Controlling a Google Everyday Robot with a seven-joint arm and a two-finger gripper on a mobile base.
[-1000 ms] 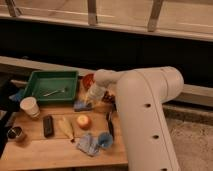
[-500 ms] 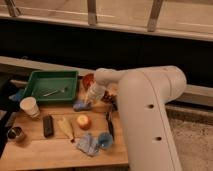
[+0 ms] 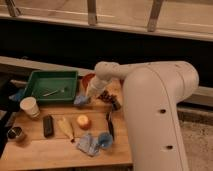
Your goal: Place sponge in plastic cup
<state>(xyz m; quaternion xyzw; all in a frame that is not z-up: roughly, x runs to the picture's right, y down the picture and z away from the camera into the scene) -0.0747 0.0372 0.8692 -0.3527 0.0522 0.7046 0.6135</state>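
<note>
Your arm (image 3: 157, 107) fills the right side of the camera view as one bulky white segment standing upright. From its top a slimmer link runs left to a rounded wrist (image 3: 104, 72). There it bends and slopes down and to the left, ending in your gripper (image 3: 84, 98), which sits low, left of the view's centre and pointing downward. Its jaws are closed, pinching the blue sponge (image 3: 80, 102) at their tip.
</note>
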